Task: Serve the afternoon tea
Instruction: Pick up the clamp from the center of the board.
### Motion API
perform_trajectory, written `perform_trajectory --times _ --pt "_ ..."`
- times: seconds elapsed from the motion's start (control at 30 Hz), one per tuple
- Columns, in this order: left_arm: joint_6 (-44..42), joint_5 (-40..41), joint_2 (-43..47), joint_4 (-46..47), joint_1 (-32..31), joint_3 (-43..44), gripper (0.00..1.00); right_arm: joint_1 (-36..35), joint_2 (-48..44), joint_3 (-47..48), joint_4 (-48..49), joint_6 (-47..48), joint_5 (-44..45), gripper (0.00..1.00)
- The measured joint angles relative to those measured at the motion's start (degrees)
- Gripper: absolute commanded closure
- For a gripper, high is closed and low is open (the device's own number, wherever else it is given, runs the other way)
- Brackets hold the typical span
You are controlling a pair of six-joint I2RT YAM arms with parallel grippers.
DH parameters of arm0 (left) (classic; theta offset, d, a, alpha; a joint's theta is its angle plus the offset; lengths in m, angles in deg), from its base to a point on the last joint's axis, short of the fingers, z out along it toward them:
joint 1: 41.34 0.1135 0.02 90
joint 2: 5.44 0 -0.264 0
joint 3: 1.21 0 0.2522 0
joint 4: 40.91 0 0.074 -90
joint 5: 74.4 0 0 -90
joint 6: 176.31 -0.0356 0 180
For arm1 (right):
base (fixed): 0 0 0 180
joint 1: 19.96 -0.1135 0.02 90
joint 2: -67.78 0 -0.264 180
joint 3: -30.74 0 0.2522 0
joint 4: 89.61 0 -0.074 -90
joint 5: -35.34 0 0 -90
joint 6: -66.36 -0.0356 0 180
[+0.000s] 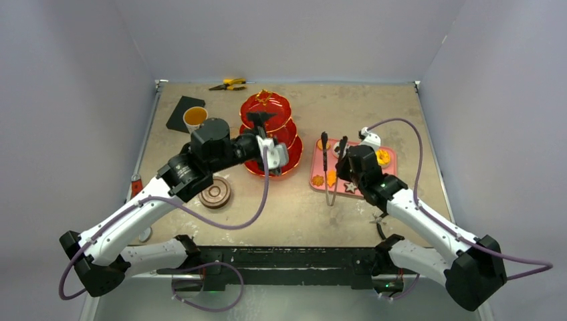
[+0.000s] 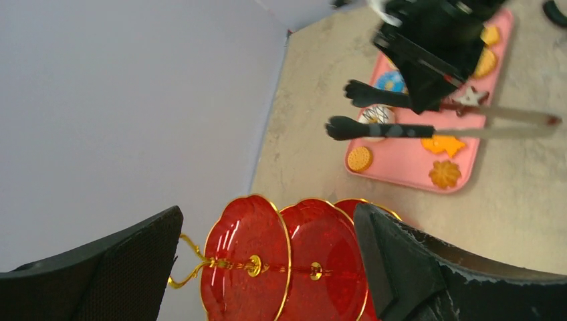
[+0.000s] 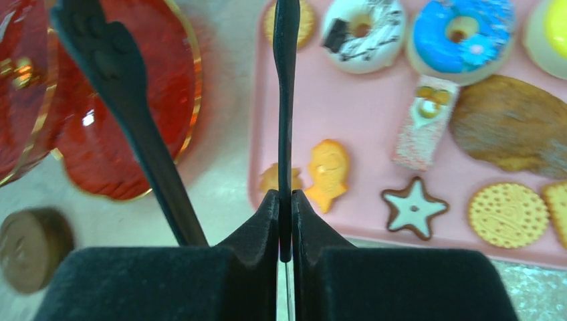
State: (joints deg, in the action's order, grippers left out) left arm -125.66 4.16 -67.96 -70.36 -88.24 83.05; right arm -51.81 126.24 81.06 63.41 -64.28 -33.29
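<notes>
Right tool (image 3: 285,200) is pinched tight on one leg only of the black tongs (image 3: 286,100); the other leg splays free to the left, outside the jaws. As I judge it, the hold should take in both legs, or no squeeze will close the tips over the pastries (image 3: 461,33) on the pink tray (image 3: 361,127). Red three-tier stand (image 1: 266,110) stands mid-counter (image 1: 294,214), tiers seemingly empty, with the left tool (image 2: 269,221) close by it, spread wide and holding nothing.

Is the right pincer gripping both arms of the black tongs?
No, the right pincer is shut on only one arm of the tongs; the other arm runs free outside its fingers.
</notes>
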Motion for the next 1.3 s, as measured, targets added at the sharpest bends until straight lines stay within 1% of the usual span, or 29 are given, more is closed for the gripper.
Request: perform_trajectory --times 0.07,0.17,0.2,0.23,0.3,0.4,0.57,0.67,0.8,0.9,1.03,1.07,1.3 --pt "-7.1 -3.5 1.6 0.4 0.0 -3.7 0.01 0.0 0.0 2.7 -1.8 1.5 -4.0 1.0" --pt "-20.4 -7.6 4.2 1.6 -0.1 -10.4 0.01 0.0 0.0 6.0 -4.4 4.1 -10.5 1.0" --pt "-28.1 -9.6 5.3 2.2 -0.1 -14.0 0.01 0.0 0.0 7.5 -5.6 5.2 -13.3 1.0" --pt "-29.6 -9.9 5.4 2.2 -0.1 -14.7 0.01 0.0 -0.1 8.7 -6.4 6.2 -15.4 1.0" --pt "-38.2 -11.9 5.6 3.0 -0.1 -17.6 0.01 0.0 0.0 11.0 -8.2 8.2 -19.8 1.0" --pt "-48.0 -13.7 5.0 4.7 -0.1 -20.3 0.01 0.0 -0.2 14.1 -10.5 10.7 -26.2 1.0" --pt "-59.1 -15.5 2.1 8.7 -0.2 -21.0 0.01 0.0 -0.4 17.6 -14.8 14.2 -32.0 1.0" --pt "-63.3 -15.8 -0.2 10.9 -0.6 -21.0 0.01 0.0 -0.4 18.1 -16.8 15.3 -33.6 1.0" --pt "-66.8 -15.8 -2.7 11.5 -2.3 -20.9 0.07 0.0 0.0 18.9 -19.7 16.4 -34.5 1.0" --pt "-69.0 -15.2 -4.5 9.2 -4.1 -19.8 0.16 0.0 0.8 20.4 -20.6 16.9 -34.5 1.0" --pt "-70.2 -12.9 -6.6 7.4 -6.6 -17.7 0.33 0.0 1.5 22.1 -21.2 17.6 -34.6 1.0" --pt "-70.2 -12.3 -7.1 7.4 -7.1 -17.3 0.35 0.0 1.7 22.5 -21.3 17.8 -34.6 1.0" --pt "-69.7 -7.4 -8.4 8.0 -7.8 -16.6 0.36 0.0 1.9 22.9 -22.6 18.3 -35.0 1.0"
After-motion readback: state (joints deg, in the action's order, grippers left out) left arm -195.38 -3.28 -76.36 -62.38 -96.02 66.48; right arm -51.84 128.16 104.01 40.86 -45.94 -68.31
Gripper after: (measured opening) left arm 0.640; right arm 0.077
